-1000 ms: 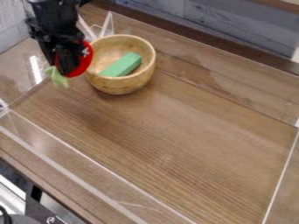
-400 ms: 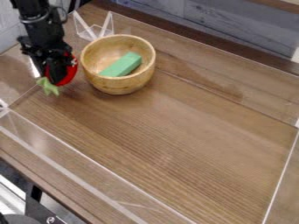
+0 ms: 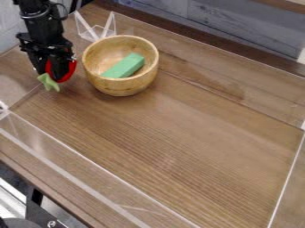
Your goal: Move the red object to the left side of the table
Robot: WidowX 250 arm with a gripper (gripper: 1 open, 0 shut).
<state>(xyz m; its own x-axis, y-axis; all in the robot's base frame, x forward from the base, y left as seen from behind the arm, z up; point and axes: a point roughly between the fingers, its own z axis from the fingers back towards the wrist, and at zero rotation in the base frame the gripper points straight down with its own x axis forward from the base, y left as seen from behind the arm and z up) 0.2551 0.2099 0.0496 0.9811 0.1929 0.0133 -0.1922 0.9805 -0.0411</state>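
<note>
The red object (image 3: 63,70), a small toy strawberry with a light green stem (image 3: 50,84), sits low at the far left of the table (image 3: 179,134), at or just above the wood. My gripper (image 3: 53,68) points straight down over it, and its black fingers (image 3: 37,64) flank the red body. They hide part of the strawberry, and I cannot make out whether they still press on it.
A wooden bowl (image 3: 123,82) holding a green block (image 3: 124,65) stands just right of the gripper. Low clear acrylic walls (image 3: 12,109) border the tabletop, and the left wall is close to the gripper.
The gripper has carried the strawberry left and down, away from the bowl, to table level. Over the last half second it barely shifted.
</note>
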